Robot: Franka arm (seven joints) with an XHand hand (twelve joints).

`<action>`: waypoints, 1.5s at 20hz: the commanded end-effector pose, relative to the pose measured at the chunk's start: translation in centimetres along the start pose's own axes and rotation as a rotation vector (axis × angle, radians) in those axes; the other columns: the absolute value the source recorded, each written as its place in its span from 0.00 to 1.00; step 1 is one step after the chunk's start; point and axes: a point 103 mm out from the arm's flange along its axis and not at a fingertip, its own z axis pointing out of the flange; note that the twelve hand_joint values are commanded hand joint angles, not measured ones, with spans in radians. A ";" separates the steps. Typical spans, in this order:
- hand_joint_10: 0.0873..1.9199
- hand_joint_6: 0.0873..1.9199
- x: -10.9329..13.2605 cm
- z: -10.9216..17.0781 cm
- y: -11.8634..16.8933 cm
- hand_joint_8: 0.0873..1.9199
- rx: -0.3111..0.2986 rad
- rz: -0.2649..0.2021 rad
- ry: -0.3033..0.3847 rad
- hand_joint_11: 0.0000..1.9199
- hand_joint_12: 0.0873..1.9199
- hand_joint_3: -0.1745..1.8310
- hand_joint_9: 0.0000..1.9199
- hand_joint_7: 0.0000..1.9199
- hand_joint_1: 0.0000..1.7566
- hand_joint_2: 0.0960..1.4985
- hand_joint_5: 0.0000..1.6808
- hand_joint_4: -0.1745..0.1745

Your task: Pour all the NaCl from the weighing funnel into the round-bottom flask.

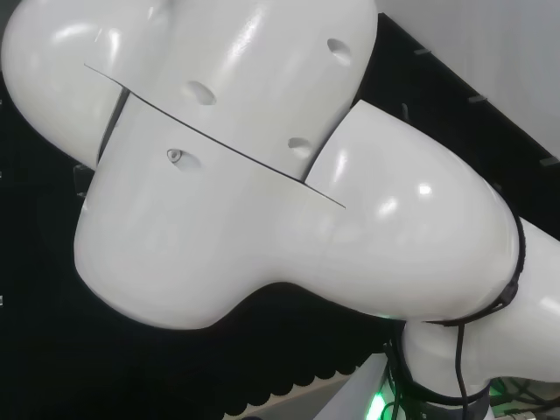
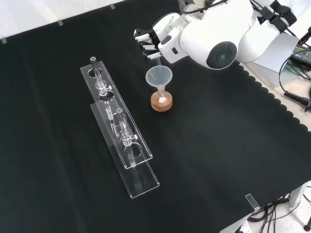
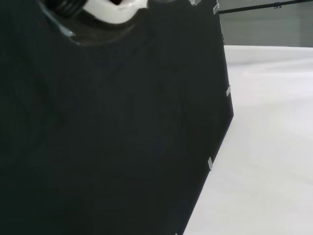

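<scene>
While the black cloth [image 2: 58,160] covers the desk, the front view runs, left to right, from a clear rack [image 2: 116,128] lying lengthwise with small glass pieces in its holes, to a round-bottom flask [image 2: 161,98] on a cork ring [image 2: 161,105]. A clear funnel [image 2: 159,77] sits upright in the flask's neck, and something white shows low inside the flask. Just above the funnel hangs the robot hand [image 2: 150,41], fingers curled; a thin clear stem [image 2: 158,59] drops from them toward the funnel's mouth, perhaps the weighing funnel, though I cannot tell for sure. Farther right stands the arm's white link [image 2: 214,36].
</scene>
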 end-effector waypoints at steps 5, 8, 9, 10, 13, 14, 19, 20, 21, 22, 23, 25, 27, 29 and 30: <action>0.09 0.50 0.1 -0.4 -0.1 0.27 -0.004 0.000 -0.007 0.43 0.55 0.34 0.67 0.54 0.60 0.53 0.62 1.00; 0.09 0.50 0.2 -0.3 -0.1 0.27 -0.005 -0.003 -0.011 0.43 0.55 0.34 0.67 0.54 0.60 0.53 0.62 1.00; 0.09 0.50 0.3 -0.3 -0.1 0.27 -0.006 -0.003 -0.014 0.43 0.55 0.34 0.67 0.54 0.60 0.53 0.62 1.00; 0.09 0.50 0.3 -0.3 -0.1 0.27 -0.006 -0.002 -0.014 0.43 0.55 0.34 0.67 0.54 0.60 0.53 0.62 1.00; 0.09 0.50 0.4 -0.3 0.0 0.27 -0.007 0.001 -0.030 0.43 0.55 0.34 0.67 0.54 0.60 0.53 0.62 1.00; 0.09 0.50 0.4 -0.4 0.0 0.27 -0.009 0.000 -0.031 0.43 0.55 0.34 0.67 0.54 0.60 0.53 0.62 1.00; 0.09 0.50 0.4 -0.6 0.0 0.27 -0.012 0.001 -0.033 0.43 0.55 0.34 0.67 0.54 0.60 0.53 0.62 1.00; 0.09 0.50 0.4 -0.6 0.0 0.27 -0.014 0.003 -0.032 0.43 0.55 0.34 0.67 0.54 0.60 0.53 0.62 1.00; 0.09 0.50 0.3 -0.6 0.0 0.27 -0.016 0.003 -0.029 0.43 0.55 0.34 0.67 0.54 0.60 0.53 0.62 1.00; 0.09 0.50 0.3 -0.5 0.0 0.27 -0.017 0.004 -0.026 0.43 0.55 0.34 0.66 0.54 0.60 0.53 0.62 1.00; 0.09 0.50 0.3 -0.5 0.0 0.27 -0.018 0.005 -0.025 0.43 0.55 0.34 0.66 0.54 0.60 0.53 0.62 1.00; 0.09 0.50 0.2 -0.3 0.0 0.27 -0.019 0.005 -0.007 0.43 0.55 0.34 0.66 0.54 0.60 0.53 0.62 1.00; 0.09 0.50 0.2 -0.2 -0.1 0.27 -0.022 0.003 0.018 0.43 0.55 0.34 0.66 0.54 0.60 0.53 0.62 1.00; 0.09 0.50 0.0 0.0 -0.1 0.27 -0.027 0.003 0.056 0.43 0.55 0.34 0.66 0.54 0.60 0.53 0.62 1.00; 0.09 0.50 -0.1 0.2 -0.1 0.27 -0.029 0.002 0.077 0.43 0.55 0.34 0.66 0.54 0.60 0.53 0.62 1.00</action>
